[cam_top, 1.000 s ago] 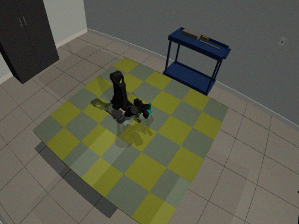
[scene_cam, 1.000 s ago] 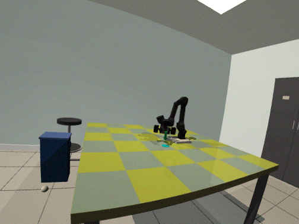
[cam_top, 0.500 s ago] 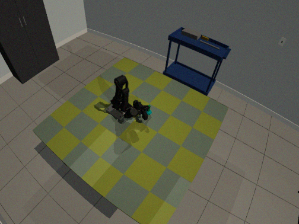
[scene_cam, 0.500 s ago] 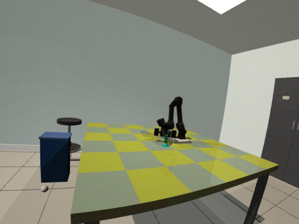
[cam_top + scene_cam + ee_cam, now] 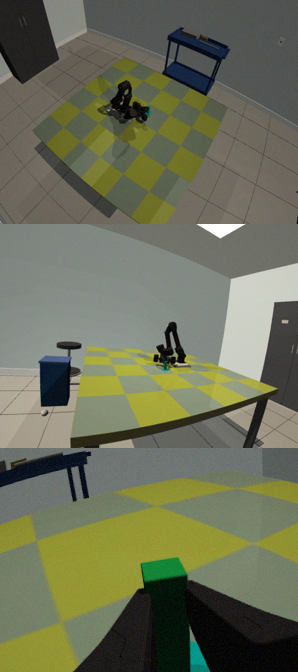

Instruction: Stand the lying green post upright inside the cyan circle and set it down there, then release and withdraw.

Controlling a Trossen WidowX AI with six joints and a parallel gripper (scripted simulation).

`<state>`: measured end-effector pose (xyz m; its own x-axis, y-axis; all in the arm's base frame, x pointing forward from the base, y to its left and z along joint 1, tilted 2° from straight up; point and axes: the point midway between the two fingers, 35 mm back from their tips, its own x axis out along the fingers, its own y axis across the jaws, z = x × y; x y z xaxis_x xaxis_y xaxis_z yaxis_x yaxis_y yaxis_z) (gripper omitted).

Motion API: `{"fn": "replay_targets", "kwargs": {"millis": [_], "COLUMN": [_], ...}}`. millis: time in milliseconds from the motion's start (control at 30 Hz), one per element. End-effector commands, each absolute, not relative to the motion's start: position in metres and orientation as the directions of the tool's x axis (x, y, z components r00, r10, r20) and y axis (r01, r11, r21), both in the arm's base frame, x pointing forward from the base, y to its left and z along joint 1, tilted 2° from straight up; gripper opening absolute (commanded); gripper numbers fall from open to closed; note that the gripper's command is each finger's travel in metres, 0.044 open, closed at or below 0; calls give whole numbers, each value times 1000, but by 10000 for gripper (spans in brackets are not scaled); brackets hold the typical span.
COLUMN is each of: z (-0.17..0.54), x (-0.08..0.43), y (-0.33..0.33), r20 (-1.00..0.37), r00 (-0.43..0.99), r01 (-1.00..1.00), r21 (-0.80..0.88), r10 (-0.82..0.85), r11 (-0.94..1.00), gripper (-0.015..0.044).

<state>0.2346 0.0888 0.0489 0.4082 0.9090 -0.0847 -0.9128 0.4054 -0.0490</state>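
Note:
The green post (image 5: 148, 106) (image 5: 165, 365) (image 5: 169, 613) is upright between the two dark fingers. Its bright top face stands above the fingertips in the wrist view. The gripper (image 5: 167, 590) is shut on it. The cyan circle (image 5: 149, 112) (image 5: 163, 370) (image 5: 199, 654) is on the tabletop, below the post. In the exterior view the lower end of the post is at the circle, at or just above the surface; contact is too small to tell. In the wrist view the fingers and post hide most of the circle, and the post's lower end is out of frame.
The arm (image 5: 125, 86) (image 5: 172, 326) rises behind the post from its base on the checkered table (image 5: 145, 166) (image 5: 159, 405). A blue cart (image 5: 189, 78) (image 5: 45, 470) stands beyond the table. A blue cabinet (image 5: 55, 384) and a stool (image 5: 68, 345) stand on the floor beside it.

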Motion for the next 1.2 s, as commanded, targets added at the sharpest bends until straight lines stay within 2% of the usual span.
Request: {"fn": "replay_targets", "kwargs": {"millis": [0, 300, 767, 1167], "z": [46, 46, 46, 72], "x": [234, 234, 234, 242], "y": [89, 89, 89, 87], "r20": [-86, -86, -86, -86], "r00": [411, 411, 411, 410], "r01": [-912, -912, -912, -912], "r21": [-45, -45, -45, -46], "r10": [908, 908, 908, 908], "r11": [408, 408, 408, 407], "gripper": [23, 23, 390, 400]}}
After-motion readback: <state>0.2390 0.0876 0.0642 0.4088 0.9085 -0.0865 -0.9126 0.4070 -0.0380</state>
